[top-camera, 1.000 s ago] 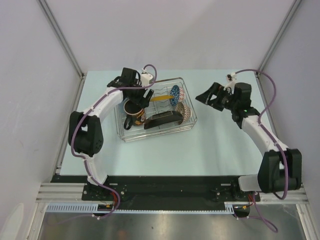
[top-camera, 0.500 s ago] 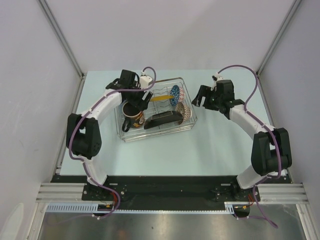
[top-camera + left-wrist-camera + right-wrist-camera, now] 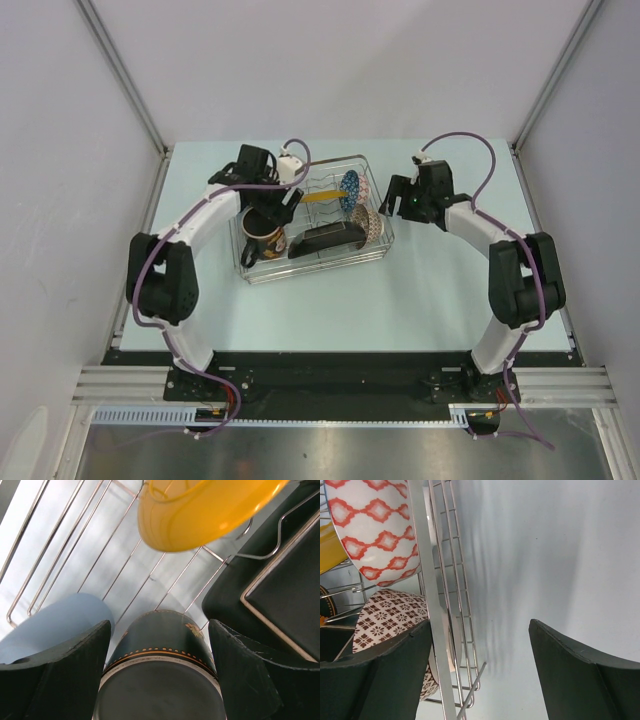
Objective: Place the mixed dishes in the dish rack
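The dark mug is in the left end of the dish rack. It is clamped between the fingers of the left end effector, which meet its sides. Its long axis runs straight out from that end effector, down toward the rack's floor wires. I cannot tell whether it rests on them. The coming move is probably a short lowering and a release, and the left arm is the one on it.

Just past the mug, toward the rack's middle, the yellow plate stands on edge, with the black plate beside it. Both crowd the mug and could be knocked. At the rack's right end stand the red-diamond bowl and the brown-patterned bowl.

The right end effector hangs at the rack's right wall with its jaws wide and holds nothing. The wall is just inside one finger, and the counter is below.
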### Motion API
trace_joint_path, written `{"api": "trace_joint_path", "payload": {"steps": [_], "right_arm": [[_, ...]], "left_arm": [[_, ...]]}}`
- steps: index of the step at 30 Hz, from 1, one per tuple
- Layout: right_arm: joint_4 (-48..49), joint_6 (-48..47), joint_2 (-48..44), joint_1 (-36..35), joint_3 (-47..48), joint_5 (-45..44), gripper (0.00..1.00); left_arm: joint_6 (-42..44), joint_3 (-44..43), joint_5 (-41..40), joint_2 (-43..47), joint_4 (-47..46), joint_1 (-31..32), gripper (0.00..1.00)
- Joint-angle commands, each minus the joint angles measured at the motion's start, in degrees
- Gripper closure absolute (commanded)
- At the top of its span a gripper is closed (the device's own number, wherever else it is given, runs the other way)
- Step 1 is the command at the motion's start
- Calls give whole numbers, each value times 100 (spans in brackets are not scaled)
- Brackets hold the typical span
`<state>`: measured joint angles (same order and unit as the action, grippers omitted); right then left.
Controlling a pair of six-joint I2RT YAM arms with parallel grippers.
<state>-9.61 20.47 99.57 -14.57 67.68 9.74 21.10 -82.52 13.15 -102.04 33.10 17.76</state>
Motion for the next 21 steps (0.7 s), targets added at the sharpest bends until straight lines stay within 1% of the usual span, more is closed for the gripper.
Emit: {"api": "trace_joint_path", "payload": {"steps": [1, 4, 6, 7, 8, 10, 13, 14, 17, 21], "right_arm": [[29, -166, -60, -2, 290, -183, 18], [20, -175, -174, 6, 290, -226, 17], [3, -175, -262, 7, 290, -227, 16], [-23, -175, -297, 7, 290, -235, 15], [-32, -175, -324, 7, 290, -279, 14], [-102, -192, -421, 15, 290, -314, 12], [-269, -201, -657, 24, 290, -498, 5], [-313, -201, -736, 24, 281, -534, 0], [-524, -227, -1105, 15, 290, -648, 0], [-1006, -280, -1580, -98, 281, -728, 0]], "left_arm": [[192, 333, -269, 369, 197, -9, 16], [166, 368, -286, 500, 179, -18, 15], [87, 246, -234, 562, 223, -18, 13], [43, 193, -216, 580, 266, -18, 10], [-53, 114, -164, 597, 284, -18, 5], [-158, -184, -85, 624, 372, -18, 1], [-361, -703, 82, 624, 565, -18, 0], [-474, -939, 170, 633, 609, -18, 0], [-668, -1239, 276, 782, 715, -18, 0], [-871, -1276, 346, 1168, 855, -27, 0]]}}
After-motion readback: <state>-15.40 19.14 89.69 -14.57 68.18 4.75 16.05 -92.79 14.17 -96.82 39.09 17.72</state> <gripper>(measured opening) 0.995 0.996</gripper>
